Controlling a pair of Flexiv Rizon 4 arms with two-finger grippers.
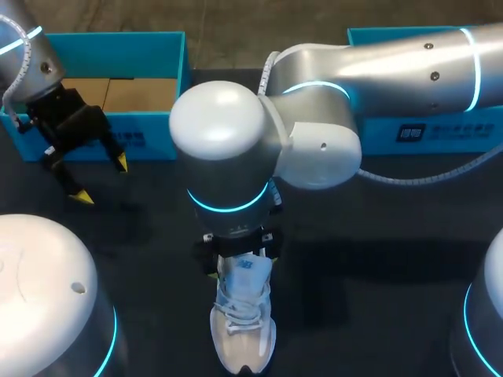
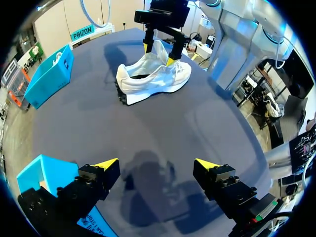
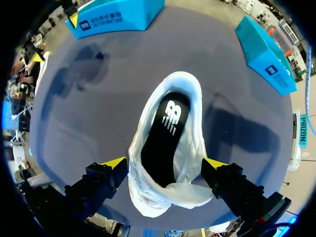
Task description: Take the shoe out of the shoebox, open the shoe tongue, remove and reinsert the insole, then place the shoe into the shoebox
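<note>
Right gripper (image 3: pixel 164 162): fingers spread, straddling shoe (image 3: pixel 193 132) at tongue (image 3: pixel 170 192). Left gripper (image 2: pixel 156 163): spread, empty. Risk: off-centre closure could tip shoe sideways.

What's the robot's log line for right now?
shoe: on table, outside shoebox | insole: inside shoe | left gripper: open, empty | right gripper: over shoe

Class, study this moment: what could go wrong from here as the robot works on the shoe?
The right gripper straddles the shoe, open and close to its sides; closing may pinch the upper, not the insole.
The left gripper hangs open near the shoebox, so nothing steadies the shoe; a pull could drag or tip it.
</note>
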